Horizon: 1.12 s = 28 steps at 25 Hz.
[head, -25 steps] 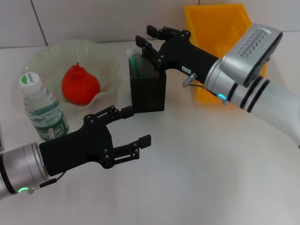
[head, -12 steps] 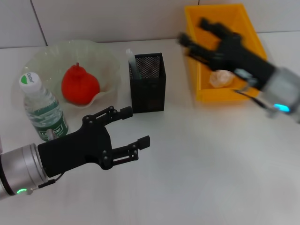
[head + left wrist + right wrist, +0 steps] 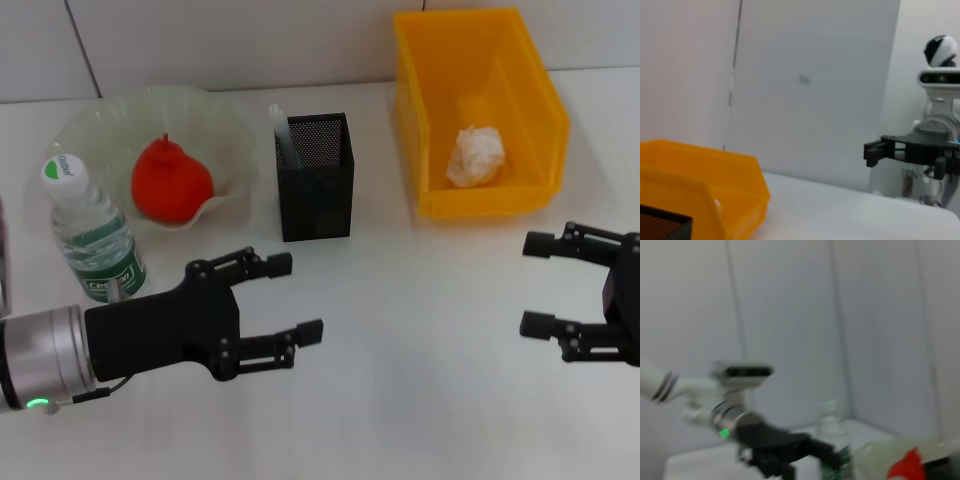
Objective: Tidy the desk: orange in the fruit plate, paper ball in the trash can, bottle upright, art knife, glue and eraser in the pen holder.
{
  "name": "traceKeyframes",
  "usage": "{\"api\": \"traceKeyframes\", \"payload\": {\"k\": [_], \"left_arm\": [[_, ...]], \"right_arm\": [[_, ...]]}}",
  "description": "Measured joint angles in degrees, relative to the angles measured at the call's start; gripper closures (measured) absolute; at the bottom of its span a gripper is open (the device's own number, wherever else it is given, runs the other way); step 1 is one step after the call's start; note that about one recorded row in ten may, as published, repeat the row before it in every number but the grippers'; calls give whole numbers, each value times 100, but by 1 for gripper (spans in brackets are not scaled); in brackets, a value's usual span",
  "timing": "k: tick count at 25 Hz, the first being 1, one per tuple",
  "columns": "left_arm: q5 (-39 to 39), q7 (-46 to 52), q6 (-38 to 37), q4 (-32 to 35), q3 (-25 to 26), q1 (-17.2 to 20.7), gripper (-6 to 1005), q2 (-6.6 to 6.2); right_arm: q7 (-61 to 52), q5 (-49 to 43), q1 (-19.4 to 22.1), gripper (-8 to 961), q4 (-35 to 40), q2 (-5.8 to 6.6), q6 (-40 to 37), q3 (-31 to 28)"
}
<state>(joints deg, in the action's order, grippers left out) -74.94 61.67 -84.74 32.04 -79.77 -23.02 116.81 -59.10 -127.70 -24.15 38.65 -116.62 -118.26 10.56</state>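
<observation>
The orange [image 3: 170, 183] lies in the pale green fruit plate [image 3: 80, 125] at the back left. In front of the plate the bottle [image 3: 90, 235] stands upright. The black mesh pen holder [image 3: 315, 190] is at centre back. A white-tipped stick [image 3: 280, 125] pokes out of it, and I cannot tell whether that is the glue or the art knife. The eraser is out of view. The paper ball [image 3: 475, 155] rests inside the yellow trash can [image 3: 480, 60]. My left gripper [image 3: 297, 296] hovers open and empty in front of the holder. My right gripper [image 3: 535, 283] hangs open and empty at the right front.
The left wrist view shows the trash can [image 3: 705, 185], a corner of the pen holder [image 3: 662, 225] and the right gripper [image 3: 895, 150] farther off. The right wrist view, blurred, shows the left gripper [image 3: 785, 450], the bottle [image 3: 832, 440] and the orange [image 3: 907, 467].
My right arm has swung from above the pen holder, past the trash can, to the table's right front. The left gripper has shifted slightly toward the front.
</observation>
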Motion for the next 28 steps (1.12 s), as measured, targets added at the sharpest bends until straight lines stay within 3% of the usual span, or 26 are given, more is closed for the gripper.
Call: {"api": "traceKeyframes", "payload": {"k": [11, 28], "left_arm": [[-654, 546, -218, 232, 297, -45, 177, -81], [-663, 592, -363, 232, 470, 82, 177, -97]], "right_arm": [[-498, -24, -292, 120, -6, -161, 835, 1207], [-490, -19, -519, 120, -255, -207, 1284, 1262]]}}
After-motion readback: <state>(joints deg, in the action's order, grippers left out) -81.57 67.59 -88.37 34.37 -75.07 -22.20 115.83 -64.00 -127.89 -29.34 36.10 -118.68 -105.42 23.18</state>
